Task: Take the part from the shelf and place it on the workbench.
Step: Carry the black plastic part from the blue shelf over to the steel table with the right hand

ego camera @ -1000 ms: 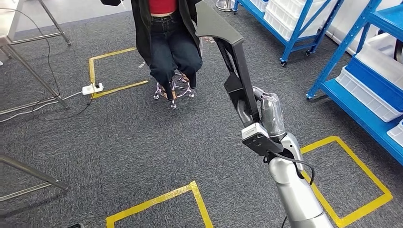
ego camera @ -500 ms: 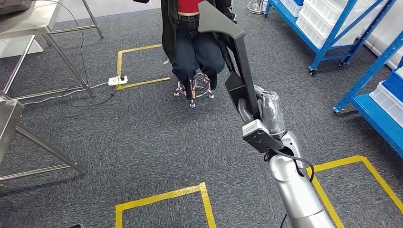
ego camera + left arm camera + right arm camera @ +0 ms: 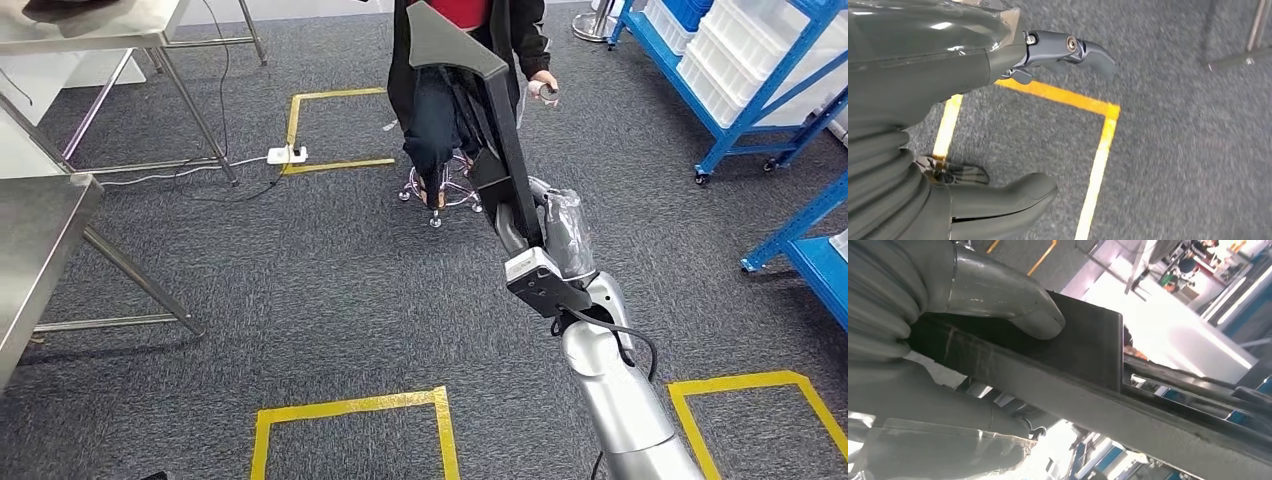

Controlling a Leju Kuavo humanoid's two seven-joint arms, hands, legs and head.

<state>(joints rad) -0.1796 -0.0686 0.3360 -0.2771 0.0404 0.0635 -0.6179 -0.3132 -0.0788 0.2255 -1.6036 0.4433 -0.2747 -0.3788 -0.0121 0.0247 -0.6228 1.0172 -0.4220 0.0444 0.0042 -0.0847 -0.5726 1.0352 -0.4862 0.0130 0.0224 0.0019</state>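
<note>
Gripping the part [image 3: 478, 110], a long dark angular piece, the right hand [image 3: 545, 235] stands near the centre of the head view, its fingers closed around the lower end while the part rises toward 12 o'clock. A seated person [image 3: 455, 70] on a wheeled stool [image 3: 440, 190] lies behind the part at 12 o'clock. A metal workbench [image 3: 40, 230] sits at 9 o'clock, a second metal table [image 3: 110, 25] at 11 o'clock, and blue shelving [image 3: 740, 90] with white bins at 2 o'clock. Yellow floor tape [image 3: 350, 410] marks squares on the grey carpet at 6 o'clock.

Left wrist view: the left hand [image 3: 948, 100] hangs over the carpet, thumb and fingers spread apart, nothing between them. Yellow tape [image 3: 1098, 145] runs beneath it.

Right wrist view: the thick grey thumb [image 3: 1013, 302] presses on a flat face of the part [image 3: 1083, 365], which runs on as a long bar away from the hand.
</note>
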